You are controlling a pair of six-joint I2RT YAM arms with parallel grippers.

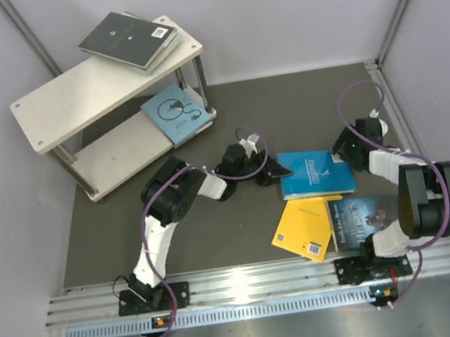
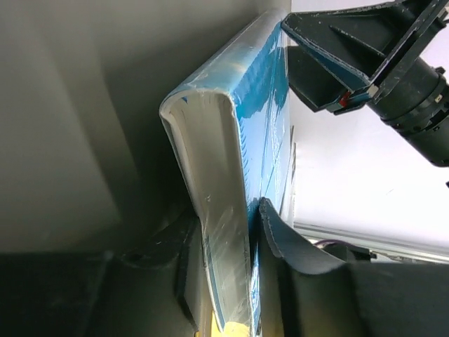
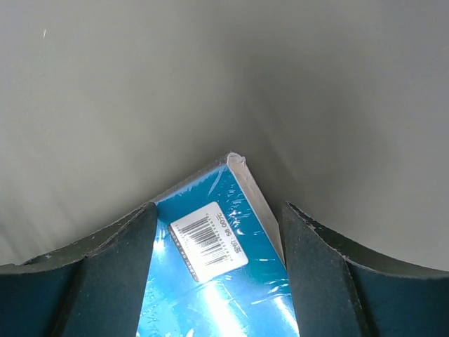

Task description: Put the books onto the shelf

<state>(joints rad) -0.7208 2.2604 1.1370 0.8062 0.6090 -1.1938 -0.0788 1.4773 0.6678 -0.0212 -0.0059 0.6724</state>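
Paperback, yellow, seemingly touches bright blue book.

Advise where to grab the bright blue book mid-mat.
Take the bright blue book by its left edge, from the left: it is thin, and the left gripper clamps across its thickness there. The yellow book crowds its near edge.

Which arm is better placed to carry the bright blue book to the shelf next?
Left. The left gripper is shut on the bright blue book at its edge, and that arm stands on the side of the shelf. The right gripper is open, only straddling the book's barcode corner.
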